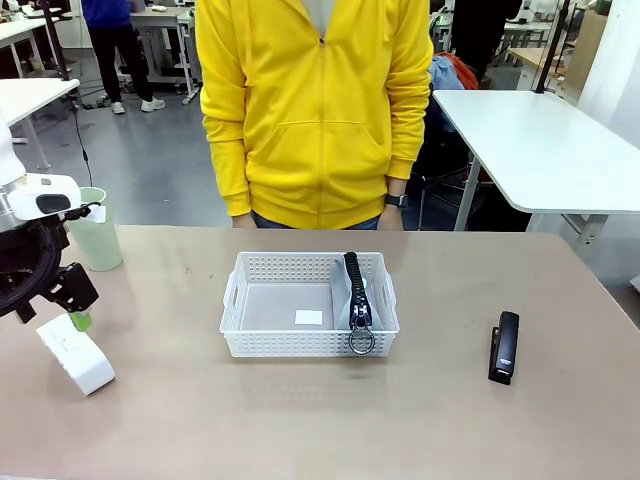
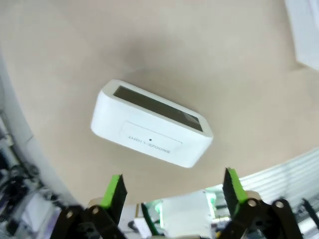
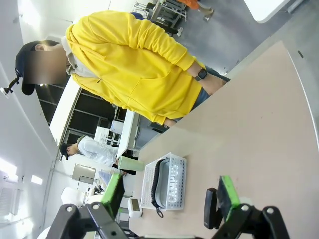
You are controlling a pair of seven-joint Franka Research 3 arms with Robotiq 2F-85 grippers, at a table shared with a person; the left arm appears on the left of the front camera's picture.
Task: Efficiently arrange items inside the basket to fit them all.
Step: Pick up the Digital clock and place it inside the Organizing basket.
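Three loose items share the beige table (image 1: 300,420) with the basket (image 1: 240,300), which sits in the middle, in front of a person in a yellow zip hoodie (image 1: 315,110). The person stands at the far edge with arms down.

The grey zip pouch (image 1: 356,300) is inside the basket. It stands on edge along the right wall, with its black zipper uppermost and the ring pull hanging over the near rim. A small white slip (image 1: 309,317) lies on the basket floor beside it.

The black stapler (image 1: 505,347) lies flat and well apart on the right. The pale green cup (image 1: 97,230) stands upright at the far left, just behind the left arm.

The small white box (image 1: 77,355) rests on the near left of the table. The left gripper (image 2: 172,191) hangs just above it with its green-padded fingers spread wide, touching nothing. The right gripper (image 3: 170,194) is also spread and empty, looking across the table towards the basket and stapler.

The basket is white plastic, shallow and rectangular, with rows of small holes in its walls and a handle slot at each end. The box is smooth and round-cornered, with a dark strip on one face and small print on another. The cup is matt and tapers slightly.
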